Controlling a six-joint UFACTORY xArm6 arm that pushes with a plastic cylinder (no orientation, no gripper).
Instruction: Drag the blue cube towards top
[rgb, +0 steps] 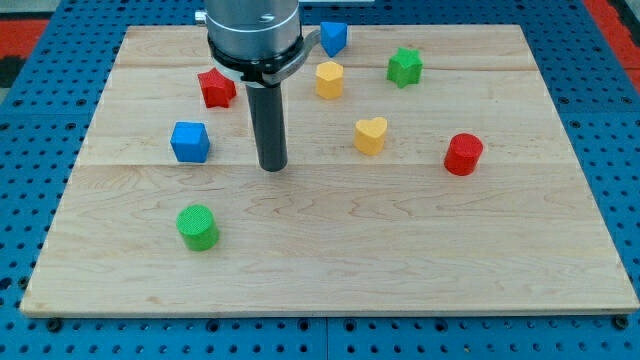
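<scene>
A blue cube (189, 141) sits on the wooden board (400, 260) at the view's left, a little above mid-height. My tip (272, 166) stands on the board to the right of the cube, slightly lower, with a clear gap between them. A second blue block (333, 37) lies at the view's top, right of the arm's housing; its exact shape is unclear.
A red star (216, 88) lies above the blue cube. A yellow block (329, 79) and a yellow heart (370, 134) lie right of my tip. A green star (404, 67), a red cylinder (463, 154) and a green cylinder (198, 227) also stand on the board.
</scene>
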